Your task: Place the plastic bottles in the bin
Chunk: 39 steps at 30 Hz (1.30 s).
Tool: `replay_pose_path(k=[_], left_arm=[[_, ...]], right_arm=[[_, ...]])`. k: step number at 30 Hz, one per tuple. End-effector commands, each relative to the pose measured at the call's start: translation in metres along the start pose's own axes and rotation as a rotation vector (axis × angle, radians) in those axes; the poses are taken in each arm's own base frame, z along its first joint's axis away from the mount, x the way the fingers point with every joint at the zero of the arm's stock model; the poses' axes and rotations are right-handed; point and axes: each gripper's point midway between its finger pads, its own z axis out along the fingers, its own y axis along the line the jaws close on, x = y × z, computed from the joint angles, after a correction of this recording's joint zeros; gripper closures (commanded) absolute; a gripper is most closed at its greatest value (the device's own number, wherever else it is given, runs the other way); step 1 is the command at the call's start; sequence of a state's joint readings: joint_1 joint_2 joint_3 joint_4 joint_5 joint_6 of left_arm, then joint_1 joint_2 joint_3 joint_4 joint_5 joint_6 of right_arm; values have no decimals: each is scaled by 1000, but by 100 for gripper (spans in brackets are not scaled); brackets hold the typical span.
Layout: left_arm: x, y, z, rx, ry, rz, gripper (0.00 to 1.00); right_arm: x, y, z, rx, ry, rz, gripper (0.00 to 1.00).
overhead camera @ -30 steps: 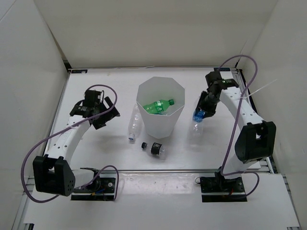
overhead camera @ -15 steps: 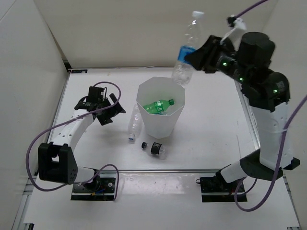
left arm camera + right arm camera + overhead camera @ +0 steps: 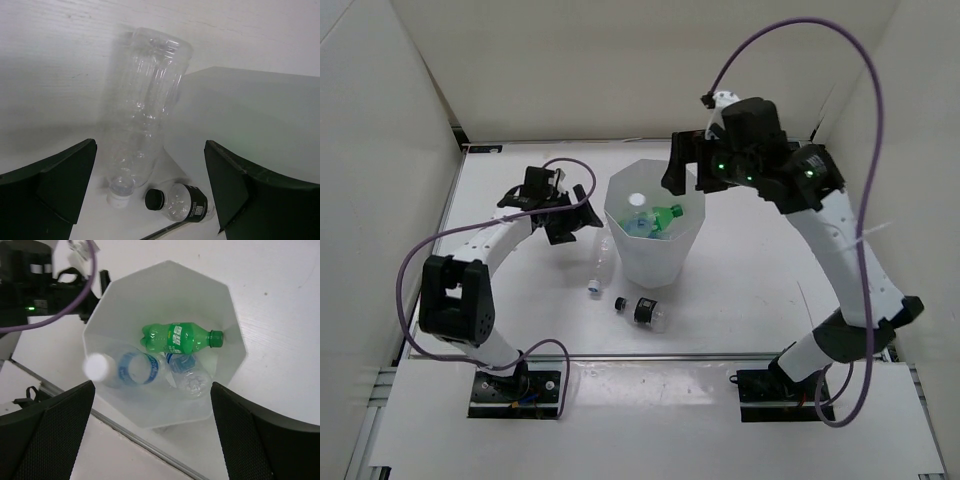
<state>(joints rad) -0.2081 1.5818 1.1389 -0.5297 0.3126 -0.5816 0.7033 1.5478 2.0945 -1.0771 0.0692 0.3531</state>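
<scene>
White tabletop fills the middle of the top view, boxed in by plain white walls at the back and on both sides. A metal rail runs along its lower edge. Purple cables loop up from both arms, the right one's against the back wall.

The bin stands upright at the upper centre of the table. Inside it lie the green bottle and two blue-labelled bottles, one of them with a blurred white cap. A plain clear bottle lies on the table against the bin's left side. The black-capped bottle lies just below the bin in the frame, near the clear bottle's cap.

The left gripper hangs just left of the bin, over the clear bottle, fingers spread wide and empty. The right gripper hovers above the bin's upper right rim, fingers also wide apart, holding nothing.
</scene>
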Motion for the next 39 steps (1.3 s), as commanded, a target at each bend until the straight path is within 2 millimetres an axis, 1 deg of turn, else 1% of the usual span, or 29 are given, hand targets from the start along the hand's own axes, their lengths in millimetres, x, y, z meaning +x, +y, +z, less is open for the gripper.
replay_pose_path(k=[1, 3, 4, 5, 6, 7, 10, 13, 15, 16, 17, 18, 19, 20, 23, 24, 25, 26, 27, 28, 29, 30, 31, 32, 34, 35, 36, 38, 39], left_arm=[[-1, -15, 13, 71, 29, 68, 0], [9, -12, 29, 72, 78, 63, 1], [10, -16, 33, 81, 92, 68, 3], [15, -13, 38, 82, 113, 73, 5], [20, -19, 41, 106, 140, 87, 7], [22, -14, 50, 94, 159, 78, 9], [32, -12, 57, 100, 199, 85, 14], [31, -14, 59, 114, 203, 108, 29], [21, -23, 46, 125, 156, 127, 38], [17, -20, 41, 116, 135, 113, 44], [7, -20, 30, 105, 86, 108, 47], [4, -24, 21, 101, 69, 87, 49], [-5, -16, 13, 56, 26, 62, 53], [-21, -22, -11, 46, -48, 36, 57], [-58, -30, -65, -34, -219, 24, 55], [-88, -62, -110, 27, -352, 56, 53], [-102, -77, -132, 56, -419, 70, 49], [-113, -91, -153, 89, -473, 100, 47], [-131, -120, -186, 149, -560, 156, 47], [-133, -139, -201, 183, -597, 276, 44], [-127, -163, -203, 222, -595, 354, 44], [-131, -184, -214, 262, -621, 405, 43], [-129, -196, -217, 292, -620, 438, 42], [-121, -214, -218, 337, -614, 475, 40], [-117, -238, -216, 385, -624, 533, 39], [-110, -247, -216, 404, -625, 571, 39], [-94, -263, -208, 439, -596, 606, 38], [-85, -269, -190, 419, -578, 638, 36], [-74, -278, -189, 433, -567, 661, 36]], right_arm=[[-21, -1, -48, 0, -123, -30, 0], [-18, -5, -51, 18, -109, -30, 0], [-17, -8, -55, 34, -114, -29, 0], [-18, -10, -55, 42, -117, -29, 0], [-16, -10, -61, 43, -117, -29, 0], [-17, -13, -61, 55, -121, -28, 0], [-17, -18, -70, 82, -139, -26, 0], [-15, -25, -72, 105, -135, -21, 0], [-16, -28, -72, 113, -138, -16, 0], [-15, -32, -74, 129, -142, 1, 0], [-13, -36, -71, 145, -133, 1, 0], [-12, -39, -69, 156, -129, 23, 0], [-12, -45, -71, 179, -138, 50, 0], [-9, -53, -67, 206, -126, 68, 0], [-7, -64, -69, 242, -136, 143, 0], [-7, -68, -67, 254, -138, 167, 0], [1, -79, -63, 285, -120, 199, 0], [2, -83, -63, 294, -129, 225, 0], [6, -90, -57, 301, -114, 264, 0], [16, -94, -51, 305, -87, 282, 0], [19, -96, -50, 301, -82, 290, 0], [19, -101, -48, 306, -82, 320, 0], [19, -103, -46, 305, -86, 341, 0], [18, -106, -46, 294, -83, 356, 0], [16, -108, -43, 288, -81, 378, 0], [14, -109, -42, 280, -88, 383, 0], [13, -111, -43, 278, -89, 391, 0], [11, -114, -39, 278, -88, 398, 0], [11, -114, -39, 278, -88, 398, 0]])
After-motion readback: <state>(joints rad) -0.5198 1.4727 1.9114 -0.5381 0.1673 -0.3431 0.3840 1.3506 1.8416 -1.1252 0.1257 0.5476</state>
